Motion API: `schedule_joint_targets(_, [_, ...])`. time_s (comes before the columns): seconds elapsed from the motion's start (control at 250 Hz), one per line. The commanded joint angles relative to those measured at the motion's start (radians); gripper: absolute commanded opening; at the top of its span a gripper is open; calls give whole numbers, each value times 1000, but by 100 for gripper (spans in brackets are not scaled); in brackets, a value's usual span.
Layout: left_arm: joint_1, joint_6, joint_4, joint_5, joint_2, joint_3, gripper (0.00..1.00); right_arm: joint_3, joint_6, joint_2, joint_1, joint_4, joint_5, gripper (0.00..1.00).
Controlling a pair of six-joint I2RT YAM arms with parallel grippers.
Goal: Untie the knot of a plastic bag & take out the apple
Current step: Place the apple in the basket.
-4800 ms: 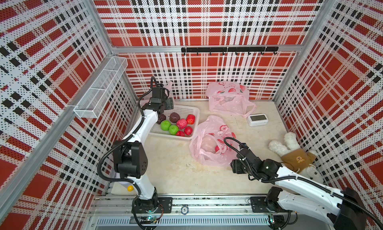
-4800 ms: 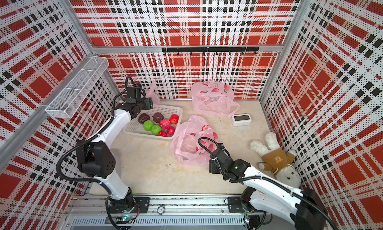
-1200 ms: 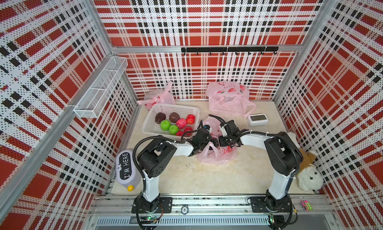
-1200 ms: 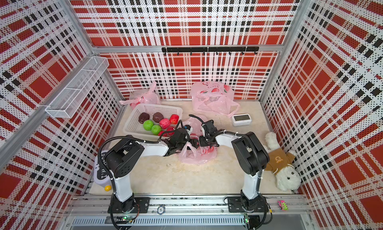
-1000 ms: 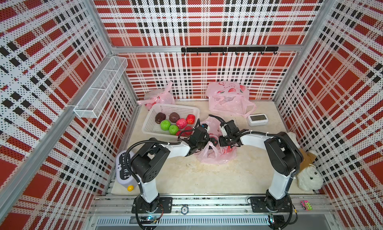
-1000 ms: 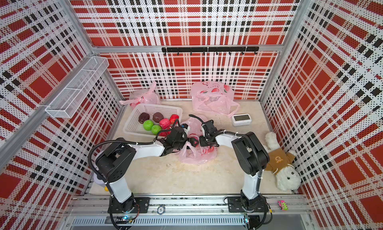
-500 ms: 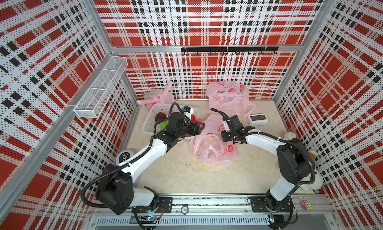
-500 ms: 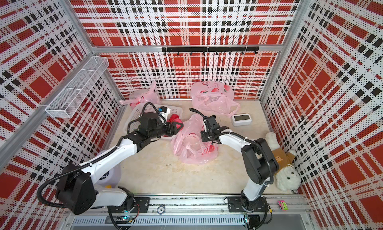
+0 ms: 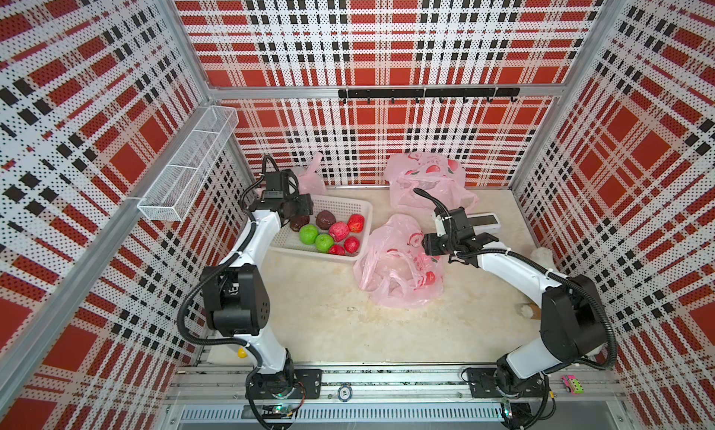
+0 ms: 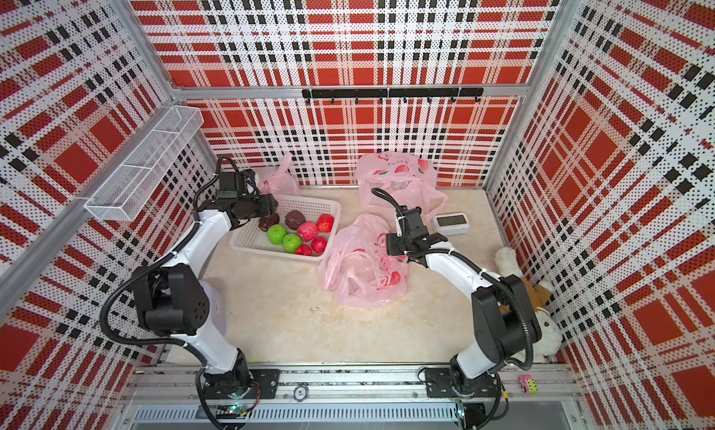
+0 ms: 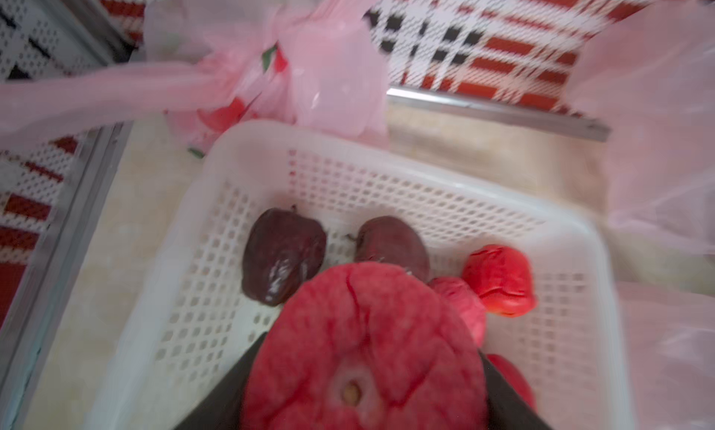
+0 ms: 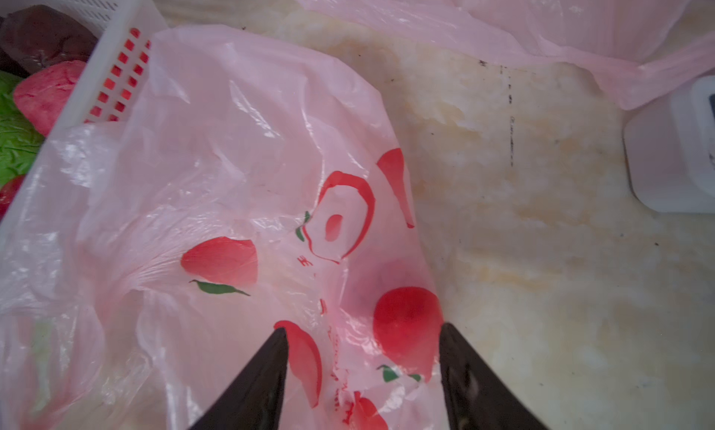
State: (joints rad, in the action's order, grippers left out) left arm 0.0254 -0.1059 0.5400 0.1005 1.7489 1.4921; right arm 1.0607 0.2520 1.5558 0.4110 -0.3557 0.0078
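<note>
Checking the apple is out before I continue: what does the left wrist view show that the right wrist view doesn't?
Left wrist only: the red apple gripped in the left gripper above the white basket, and a knotted pink bag behind it. Right wrist only: the right gripper, jaws apart, over the loose pink bag, plus a white device. Both: the basket, dark fruit in it, and pink plastic beside it.

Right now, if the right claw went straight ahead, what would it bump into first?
Probably the pink plastic bag: the right claw points right at it, though how close is hard to tell.
</note>
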Motion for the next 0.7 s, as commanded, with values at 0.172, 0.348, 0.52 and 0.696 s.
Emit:
schedule_joint_targets(0.172, [23,127,129,-172,76,42,79,-29,1,-21,-35,39,-50,66])
schedule_joint_targets(0.348, [20,137,129,-215,34,27,84,18,4,38,-64,-18,-31,71])
schedule_joint_targets(0.52, [-1,129,117,-166,-37,0,83,58,-4,89,-64,-19,-48,74])
schedule_joint_targets(0.696, [-166,122,86,-103,-167,-98,80,151,-16,185,-67,-40,-72,75])
